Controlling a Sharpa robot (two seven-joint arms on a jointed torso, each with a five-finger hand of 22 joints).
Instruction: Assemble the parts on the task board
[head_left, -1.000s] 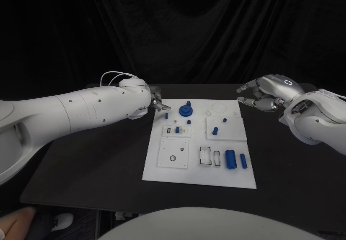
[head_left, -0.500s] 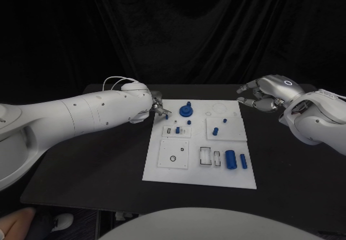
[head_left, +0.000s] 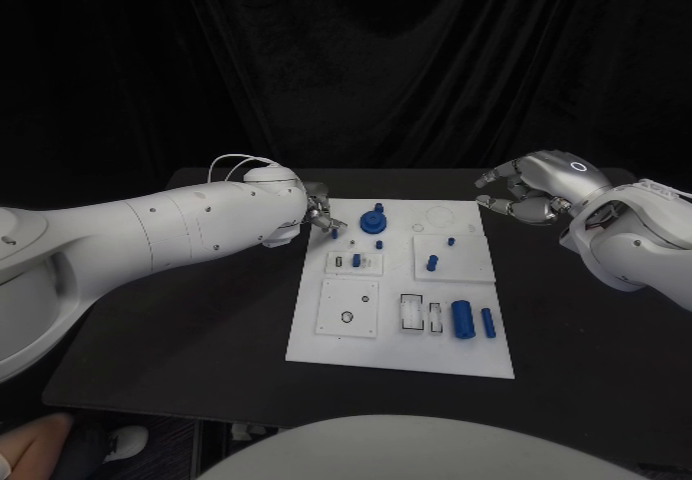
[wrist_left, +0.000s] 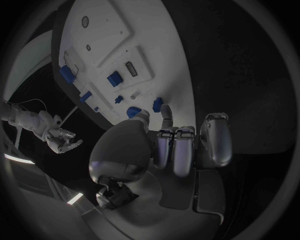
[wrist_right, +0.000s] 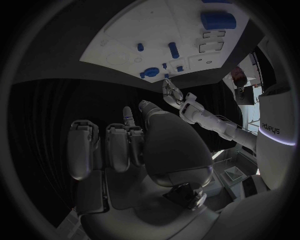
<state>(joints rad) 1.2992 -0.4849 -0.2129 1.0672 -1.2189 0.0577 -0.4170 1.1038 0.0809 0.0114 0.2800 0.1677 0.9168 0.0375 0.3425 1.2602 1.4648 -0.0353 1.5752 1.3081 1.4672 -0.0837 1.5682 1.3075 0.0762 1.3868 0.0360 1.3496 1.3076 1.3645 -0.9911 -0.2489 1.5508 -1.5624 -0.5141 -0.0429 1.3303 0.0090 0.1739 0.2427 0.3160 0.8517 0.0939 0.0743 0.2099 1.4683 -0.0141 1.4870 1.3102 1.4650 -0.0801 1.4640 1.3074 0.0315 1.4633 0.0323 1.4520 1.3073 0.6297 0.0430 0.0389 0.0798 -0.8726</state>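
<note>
Nearest on the black table (head_left: 188, 330), the white task board (head_left: 404, 345), lying flat in the middle. On its near right part, a fat blue cylinder (head_left: 462, 317) and a slimmer blue rod (head_left: 488, 321) lying side by side, just right of two empty rectangular outlines. To the left, a square plate with a small ring hole (head_left: 346, 318). Farther back, a short blue peg (head_left: 431, 263) standing on the right square plate, another small blue peg (head_left: 355, 260) on the left one. Near the far edge, a round blue piece with a knob (head_left: 374, 220). At the board's far left corner, the left hand (head_left: 319, 214), fingertips down close to a tiny blue part (head_left: 333, 232); fingers drawn together, whether pinching anything cannot be told. Off the board's far right corner, well apart from it, the right hand (head_left: 531, 190), raised, fingers curled inward, nothing in them.
</note>
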